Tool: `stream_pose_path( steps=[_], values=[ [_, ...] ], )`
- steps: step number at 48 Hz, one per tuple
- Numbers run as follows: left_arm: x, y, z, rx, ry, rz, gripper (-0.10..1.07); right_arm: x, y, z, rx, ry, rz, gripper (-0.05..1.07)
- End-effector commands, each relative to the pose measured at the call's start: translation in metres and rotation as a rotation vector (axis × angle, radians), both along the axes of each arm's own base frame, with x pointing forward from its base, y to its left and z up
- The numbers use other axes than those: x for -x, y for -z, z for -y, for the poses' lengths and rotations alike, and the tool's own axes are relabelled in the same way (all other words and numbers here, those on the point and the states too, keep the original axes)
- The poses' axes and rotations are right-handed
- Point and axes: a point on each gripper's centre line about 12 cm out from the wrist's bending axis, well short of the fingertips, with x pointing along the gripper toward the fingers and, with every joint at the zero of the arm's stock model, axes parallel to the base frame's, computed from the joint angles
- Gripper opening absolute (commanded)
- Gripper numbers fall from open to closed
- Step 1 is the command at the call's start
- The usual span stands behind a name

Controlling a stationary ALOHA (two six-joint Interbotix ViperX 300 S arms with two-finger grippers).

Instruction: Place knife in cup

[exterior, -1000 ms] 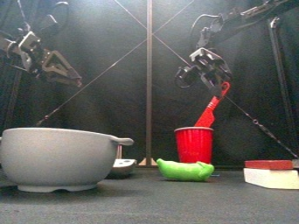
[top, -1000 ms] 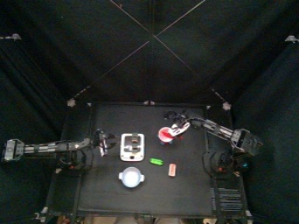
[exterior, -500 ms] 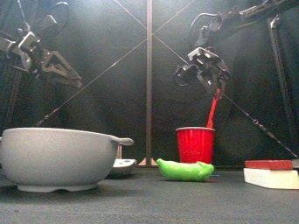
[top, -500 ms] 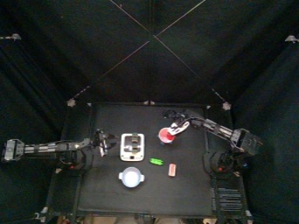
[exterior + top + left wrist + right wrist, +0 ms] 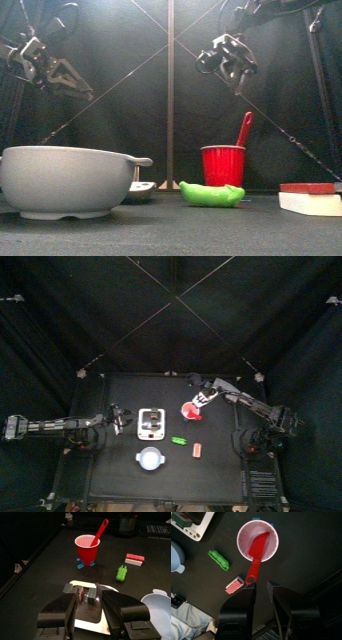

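The cup point(image 5: 222, 165) is red outside and pale pinkish-white inside point(image 5: 248, 534). It stands on the table right of centre point(image 5: 191, 411). The slender red knife point(image 5: 245, 128) stands in it, leaning on the rim with its handle sticking up and out point(image 5: 252, 571); it also shows in the left wrist view point(image 5: 100, 529). My right gripper point(image 5: 230, 60) hangs open and empty well above the cup point(image 5: 198, 384). My left gripper point(image 5: 118, 421) rests open over the white board's left edge, apart from the cup point(image 5: 87, 548).
A white board point(image 5: 151, 424) with small grey pieces lies left of the cup. A pale blue-white bowl point(image 5: 67, 180) stands at the front point(image 5: 150, 459). A green piece point(image 5: 211, 194) and a red-orange block point(image 5: 310, 188) lie in front of the cup.
My right gripper has let go of the knife, which now stands in the cup, and has risen clear above it. The left arm has not moved.
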Motion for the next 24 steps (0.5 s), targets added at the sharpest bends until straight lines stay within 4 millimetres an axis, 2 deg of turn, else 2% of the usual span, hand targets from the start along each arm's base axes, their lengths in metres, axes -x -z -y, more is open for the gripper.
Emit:
stream_pose_path(
  steps=[1,24],
  values=[
    [-0.002,-0.005,-0.001,-0.006,-0.002,0.011,0.74,0.001,-0.016,-0.008,0.035,-0.019,0.058,0.66],
    [-0.001,-0.002,0.000,0.001,-0.002,0.006,0.74,0.017,-0.008,-0.022,0.138,-0.035,0.187,0.66]
  ],
)
